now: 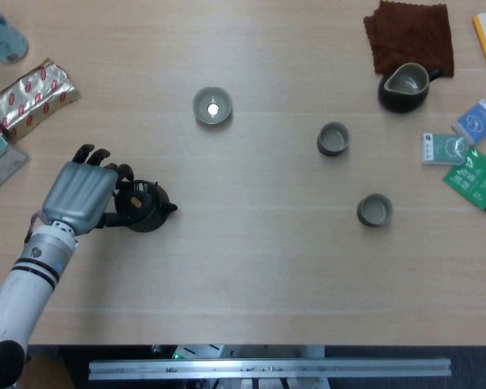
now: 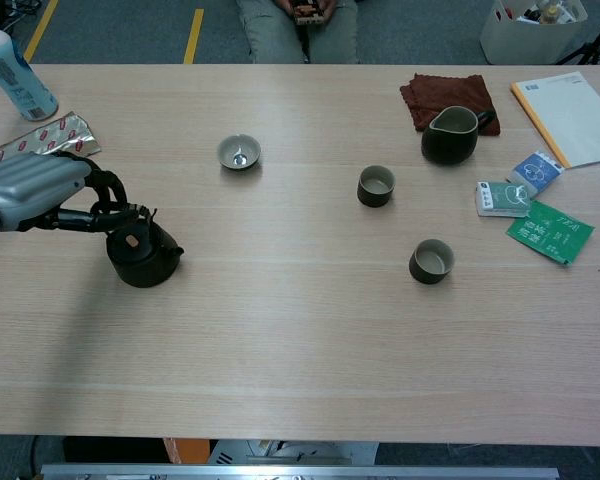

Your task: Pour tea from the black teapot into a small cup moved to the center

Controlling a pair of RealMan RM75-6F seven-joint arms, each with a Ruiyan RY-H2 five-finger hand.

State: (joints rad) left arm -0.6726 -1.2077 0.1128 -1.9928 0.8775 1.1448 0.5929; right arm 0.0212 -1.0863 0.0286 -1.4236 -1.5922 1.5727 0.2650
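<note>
The black teapot [image 1: 147, 207] [image 2: 142, 256] stands on the table at the left, its spout pointing right. My left hand [image 1: 79, 193] [image 2: 38, 186] is just left of it, fingers curled around the wire handle, which leans toward the hand. Two small grey cups stand right of centre, one [image 1: 333, 138] [image 2: 376, 185] farther back and one [image 1: 374, 210] [image 2: 432, 261] nearer. A shallow cup [image 1: 212, 105] [image 2: 239, 152] sits behind the teapot. My right hand is in neither view.
A dark pitcher [image 1: 405, 87] [image 2: 450, 135] stands at the front edge of a brown cloth [image 1: 410, 32] at the back right. Tea packets [image 1: 474, 166] and a yellow-edged white notebook [image 2: 570, 115] lie at the right edge. A foil packet [image 1: 32, 93] and a bottle [image 2: 15, 70] sit at the back left.
</note>
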